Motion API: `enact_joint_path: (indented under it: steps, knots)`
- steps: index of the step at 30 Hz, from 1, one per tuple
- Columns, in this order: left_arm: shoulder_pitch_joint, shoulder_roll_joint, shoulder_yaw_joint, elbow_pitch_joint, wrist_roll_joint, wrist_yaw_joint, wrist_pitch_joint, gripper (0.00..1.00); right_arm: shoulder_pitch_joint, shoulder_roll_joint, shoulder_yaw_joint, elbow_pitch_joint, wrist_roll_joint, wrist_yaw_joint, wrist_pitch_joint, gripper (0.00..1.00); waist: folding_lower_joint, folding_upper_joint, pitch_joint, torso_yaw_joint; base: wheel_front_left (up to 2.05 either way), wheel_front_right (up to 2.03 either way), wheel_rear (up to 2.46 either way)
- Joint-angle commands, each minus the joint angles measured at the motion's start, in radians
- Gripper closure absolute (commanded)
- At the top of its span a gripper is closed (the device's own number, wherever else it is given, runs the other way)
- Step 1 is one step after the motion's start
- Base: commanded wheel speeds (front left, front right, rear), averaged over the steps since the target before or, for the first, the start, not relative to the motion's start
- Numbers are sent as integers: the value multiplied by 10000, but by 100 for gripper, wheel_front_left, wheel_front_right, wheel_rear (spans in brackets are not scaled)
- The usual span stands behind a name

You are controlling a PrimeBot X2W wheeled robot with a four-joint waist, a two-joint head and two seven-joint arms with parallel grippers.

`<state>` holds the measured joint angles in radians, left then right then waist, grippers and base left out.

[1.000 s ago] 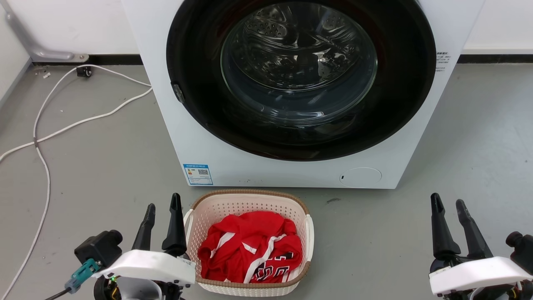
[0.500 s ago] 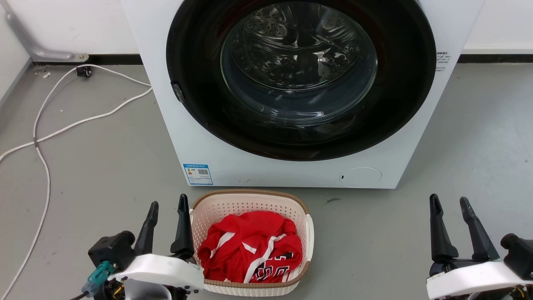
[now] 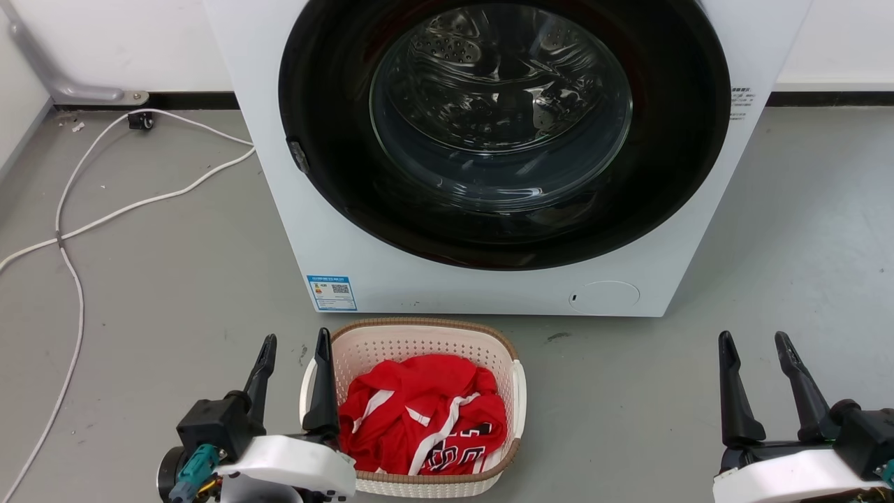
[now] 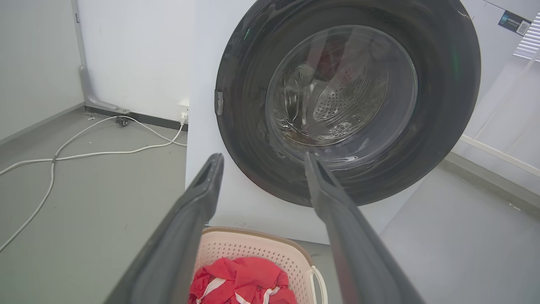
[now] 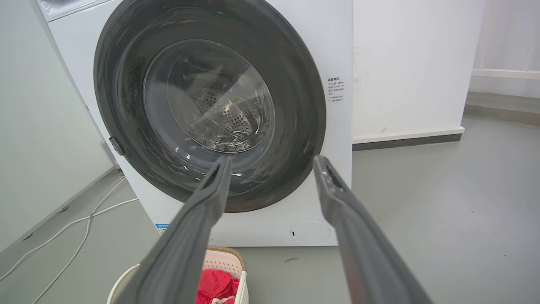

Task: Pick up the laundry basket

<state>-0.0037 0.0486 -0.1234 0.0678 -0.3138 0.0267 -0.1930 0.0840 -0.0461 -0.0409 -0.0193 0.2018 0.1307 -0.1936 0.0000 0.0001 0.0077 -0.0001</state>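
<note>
Two dark-fingered end effectors, left (image 3: 296, 337) and right (image 3: 752, 337), both spread wide and empty. Left has slid inward since a second ago; its inner finger now overlaps the brown woven-look rim of the cream perforated plastic laundry basket (image 3: 412, 344). The basket sits on the grey floor (image 3: 174, 293) and holds crumpled red cloth (image 3: 426, 412). Beyond it is a glossy white washing machine (image 3: 293, 209). The left wrist view shows white cables (image 4: 52, 159) reaching the wall.

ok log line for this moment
laundry basket: on floor, red garment inside | left gripper: open, at its left side | right gripper: open, apart
</note>
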Motion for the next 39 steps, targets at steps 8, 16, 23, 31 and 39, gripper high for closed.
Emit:
enact_joint_path:
  steps: [8,16,23,31,39]
  knots:
    - [144,22,-186,-3,876,61,-249,0,181,-57,-36,-116,-759,0,-237,0,1,-1,-9,-22,0,0,0]
    - [222,22,-278,57,1442,119,-412,0,288,-59,-76,-115,-964,0,-399,0,0,-1,-45,-24,0,0,0]
    - [297,22,-327,22,1847,179,-529,0,393,-61,-115,-88,-890,-1,-523,0,0,-1,-77,-29,0,0,0]
    - [368,24,-417,0,2413,253,-678,0,445,-64,-56,-159,-1387,-1,-666,0,0,-1,-107,-24,0,0,0]
    - [405,23,-437,26,2593,284,-728,0,497,-63,-77,-136,-1463,-1,-725,0,0,-1,-112,-13,0,0,0]
